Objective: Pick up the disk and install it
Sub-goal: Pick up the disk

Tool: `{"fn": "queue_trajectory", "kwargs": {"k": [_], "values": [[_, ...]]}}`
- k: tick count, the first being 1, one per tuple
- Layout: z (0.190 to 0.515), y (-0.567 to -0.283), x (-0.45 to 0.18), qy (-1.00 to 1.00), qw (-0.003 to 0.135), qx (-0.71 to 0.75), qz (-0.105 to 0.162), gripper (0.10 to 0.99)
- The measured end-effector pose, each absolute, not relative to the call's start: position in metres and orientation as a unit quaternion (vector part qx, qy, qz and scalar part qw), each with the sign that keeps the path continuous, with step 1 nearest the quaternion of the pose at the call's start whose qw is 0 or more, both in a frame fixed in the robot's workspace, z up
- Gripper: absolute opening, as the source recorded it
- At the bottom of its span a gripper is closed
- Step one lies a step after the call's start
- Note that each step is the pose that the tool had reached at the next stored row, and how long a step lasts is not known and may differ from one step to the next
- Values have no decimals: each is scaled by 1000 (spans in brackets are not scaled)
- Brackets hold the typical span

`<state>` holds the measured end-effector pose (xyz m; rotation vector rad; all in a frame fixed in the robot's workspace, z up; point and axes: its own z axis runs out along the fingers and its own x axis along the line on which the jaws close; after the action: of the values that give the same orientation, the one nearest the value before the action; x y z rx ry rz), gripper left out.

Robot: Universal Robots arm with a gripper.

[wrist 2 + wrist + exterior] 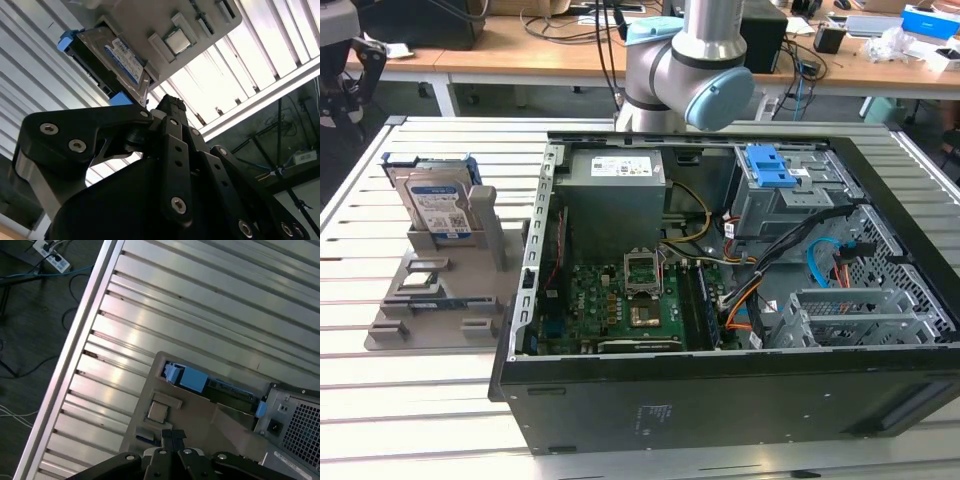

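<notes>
The disk (438, 205) stands on edge in a grey holder (430, 290) on the slatted table, at the exterior view's left. It is silver with a white-and-blue label and a bright blue carrier frame. The second wrist view shows the disk (117, 62) label side on, with my black gripper (170, 104) a short way off it. From the first wrist view the disk (200, 381) is edge on, and my gripper (173, 435) hangs above the holder's base (200, 420). The fingers are shut together with nothing between them. They touch nothing.
An open black computer case (720, 400) lies on the table beside the holder, with a motherboard (620, 305), a grey power supply (615, 190), a blue latch piece (770, 165) and a metal drive cage (860, 315). A small square chip (177, 41) sits in the holder.
</notes>
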<state>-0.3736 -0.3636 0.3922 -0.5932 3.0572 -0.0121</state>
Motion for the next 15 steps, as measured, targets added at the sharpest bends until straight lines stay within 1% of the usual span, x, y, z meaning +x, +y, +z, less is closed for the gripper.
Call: {"fn": "queue_trajectory", "kwargs": {"k": [15], "values": [[392, -364, -374, 955, 14, -298, -2, 106]]}}
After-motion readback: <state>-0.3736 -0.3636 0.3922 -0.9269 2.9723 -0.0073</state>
